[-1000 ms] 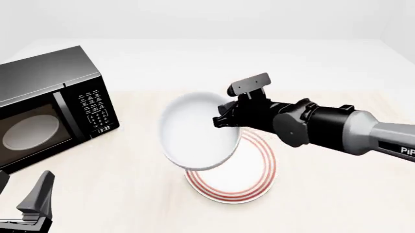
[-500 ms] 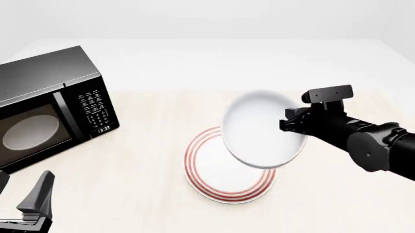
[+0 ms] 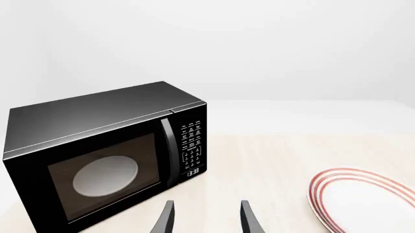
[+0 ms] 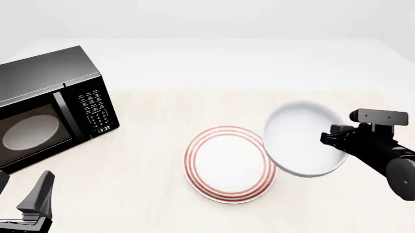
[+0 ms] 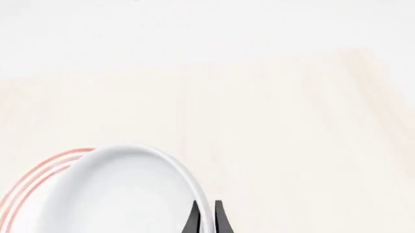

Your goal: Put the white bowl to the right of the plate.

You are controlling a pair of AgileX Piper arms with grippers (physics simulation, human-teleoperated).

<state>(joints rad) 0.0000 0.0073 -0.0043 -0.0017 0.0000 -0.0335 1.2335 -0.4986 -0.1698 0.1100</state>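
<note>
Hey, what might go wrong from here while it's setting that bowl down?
The right gripper pinches only the thin rim of the white bowl, so the tilted bowl might slip.

In the front view, the bowl's left edge overlaps the plate; lowered here, it may land on the plate's rim.

A pale wooden table (image 4: pixel 162 194) is carrying a black microwave (image 4: pixel 48 107) sitting at its left edge and a red-ringed plate (image 4: pixel 227 165) lying near its middle.

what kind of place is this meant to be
Probably a simulated kitchen counter: a black microwave sits on a pale wooden table, with a red-ringed plate and a white bowl held in the right claw.
</note>
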